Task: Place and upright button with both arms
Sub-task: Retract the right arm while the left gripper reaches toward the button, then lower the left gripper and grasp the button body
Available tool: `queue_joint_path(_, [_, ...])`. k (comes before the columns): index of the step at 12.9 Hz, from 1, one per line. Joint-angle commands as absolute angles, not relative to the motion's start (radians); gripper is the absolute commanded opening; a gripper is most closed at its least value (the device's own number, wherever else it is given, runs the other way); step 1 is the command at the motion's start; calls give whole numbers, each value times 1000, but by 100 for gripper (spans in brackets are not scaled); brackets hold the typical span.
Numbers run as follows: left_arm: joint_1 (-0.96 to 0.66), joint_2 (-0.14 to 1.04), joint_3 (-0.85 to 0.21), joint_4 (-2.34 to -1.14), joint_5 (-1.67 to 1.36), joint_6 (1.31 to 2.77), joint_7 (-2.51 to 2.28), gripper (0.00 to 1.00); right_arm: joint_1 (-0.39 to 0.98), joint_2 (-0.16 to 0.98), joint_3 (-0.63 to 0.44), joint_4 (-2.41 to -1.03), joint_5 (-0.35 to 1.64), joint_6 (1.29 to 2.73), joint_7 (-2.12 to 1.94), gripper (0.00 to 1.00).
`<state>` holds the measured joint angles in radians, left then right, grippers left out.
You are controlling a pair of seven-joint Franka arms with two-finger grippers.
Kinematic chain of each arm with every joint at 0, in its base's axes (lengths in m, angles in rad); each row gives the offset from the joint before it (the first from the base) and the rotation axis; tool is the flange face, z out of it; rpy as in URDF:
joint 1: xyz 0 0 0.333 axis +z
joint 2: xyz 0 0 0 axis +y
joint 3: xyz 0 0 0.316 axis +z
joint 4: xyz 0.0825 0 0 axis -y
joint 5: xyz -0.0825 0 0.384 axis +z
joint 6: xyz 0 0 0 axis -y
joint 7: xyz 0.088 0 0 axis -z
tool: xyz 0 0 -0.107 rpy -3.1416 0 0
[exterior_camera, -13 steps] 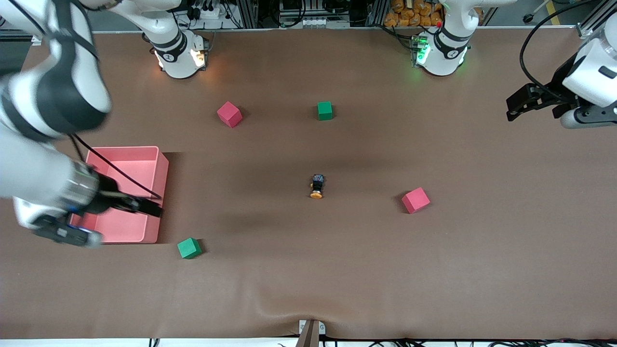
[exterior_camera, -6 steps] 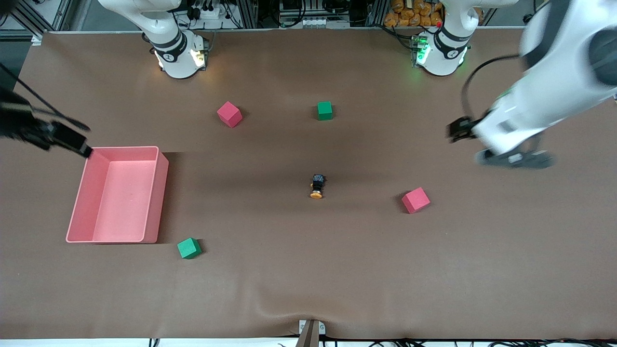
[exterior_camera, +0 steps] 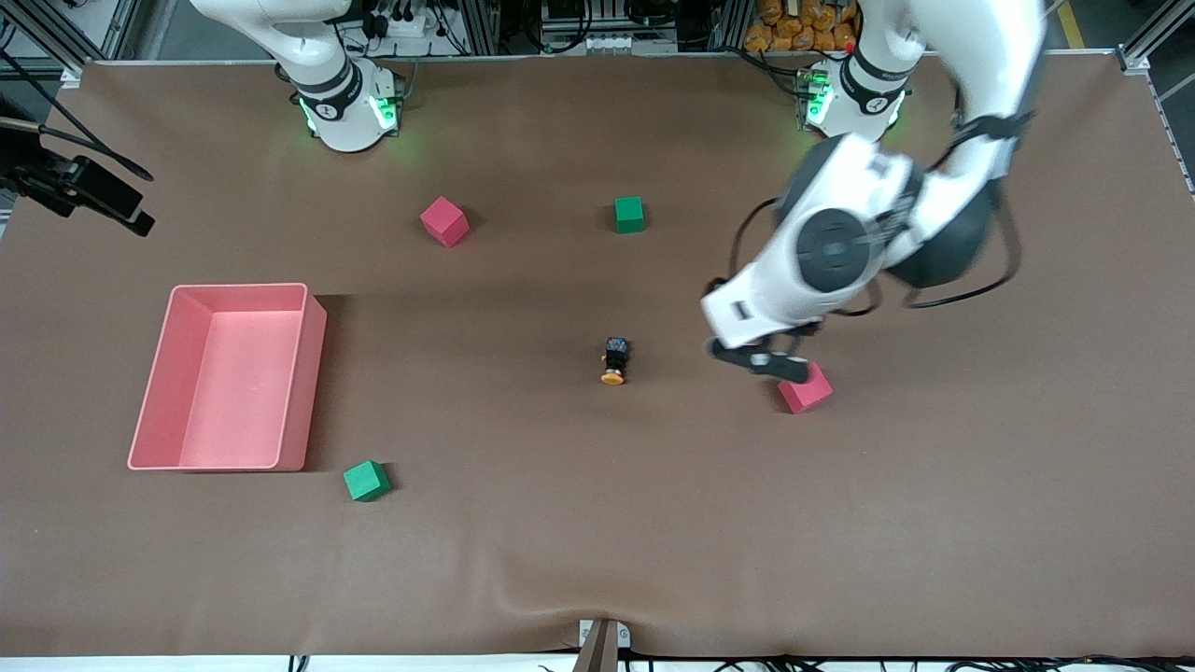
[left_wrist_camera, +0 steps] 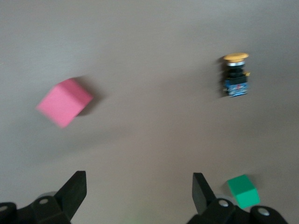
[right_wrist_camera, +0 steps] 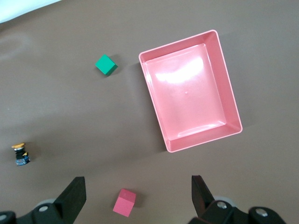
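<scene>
The button [exterior_camera: 613, 361] lies on its side in the middle of the table, its orange cap toward the front camera. It also shows in the left wrist view [left_wrist_camera: 236, 77] and the right wrist view [right_wrist_camera: 20, 154]. The left arm [exterior_camera: 831, 247] reaches in over the pink cube [exterior_camera: 805, 388] beside the button. My left gripper [left_wrist_camera: 138, 191] is open and empty, up in the air over bare table between that cube and the button. My right gripper [exterior_camera: 112, 205] is open and empty, high at the right arm's end of the table; in its wrist view [right_wrist_camera: 138, 191] it shows wide open.
A pink bin [exterior_camera: 308, 373] stands toward the right arm's end. A green cube [exterior_camera: 366, 481] lies nearer the front camera beside it. Another pink cube [exterior_camera: 444, 221] and a green cube [exterior_camera: 629, 214] lie farther back, near the bases.
The left arm has swung from its end of the table in toward the button and the pink cube. The right gripper has left the bin and risen to the table's edge.
</scene>
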<state>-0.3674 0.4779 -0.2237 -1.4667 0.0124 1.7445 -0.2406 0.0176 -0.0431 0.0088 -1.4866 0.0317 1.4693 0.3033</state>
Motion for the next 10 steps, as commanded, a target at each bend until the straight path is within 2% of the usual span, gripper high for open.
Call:
queue_joint_path(1, [-467, 612, -219, -1376, 2, 1788, -342, 100, 17, -52, -20, -1499, 20, 1491, 163, 100])
queue_joint_path(3, [-512, 701, -222, -1327, -27, 1831, -454, 100, 12, -49, -29, -1485, 18, 1485, 95, 100])
queue_joint_path(7, [-535, 820, -221, -1319, -136, 1988, -489, 100, 25, -49, -57, -1485, 28, 1468, 89, 100])
queue_joint_path(10, [-568, 882, -210, -1281, -144, 2013, -523, 100, 26, -51, -55, -1485, 28, 1465, 89, 100])
